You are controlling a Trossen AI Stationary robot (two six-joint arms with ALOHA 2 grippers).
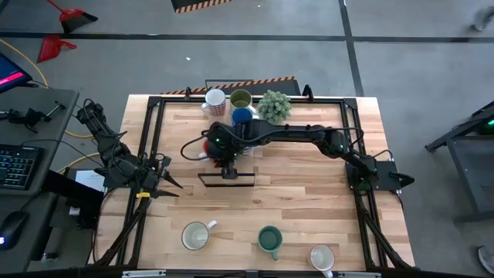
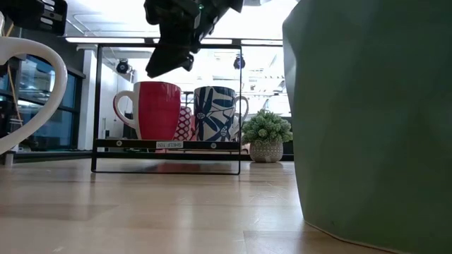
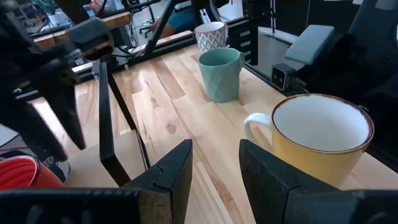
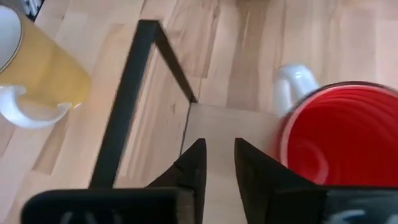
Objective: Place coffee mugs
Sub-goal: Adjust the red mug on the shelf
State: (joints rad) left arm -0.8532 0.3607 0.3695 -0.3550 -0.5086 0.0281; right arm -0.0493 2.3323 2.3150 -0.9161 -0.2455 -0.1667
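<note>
The red mug [image 2: 157,109] with a white handle [image 4: 295,84] stands upright on its base behind the black wire frame [image 2: 166,144]. My right gripper [image 4: 217,158] hovers just above and beside it, open by a narrow gap and holding nothing; from above it hides most of the red mug [image 1: 208,147]. A blue flowered mug [image 2: 215,113] stands next to the red one. An olive mug [image 1: 241,99] and a patterned white mug [image 1: 214,100] sit at the far edge. A cream mug [image 1: 197,235], a teal mug [image 1: 269,239] and a white mug [image 1: 322,257] stand along the near edge. My left gripper [image 3: 214,162] waits open at the table's left.
A small potted plant [image 1: 274,104] stands at the far edge, right of the mugs. The black frame [image 1: 226,179] lies mid-table. Black rails [image 1: 150,147] run around the table. Bare wood [image 1: 309,201] lies between the frame and the near-edge mugs.
</note>
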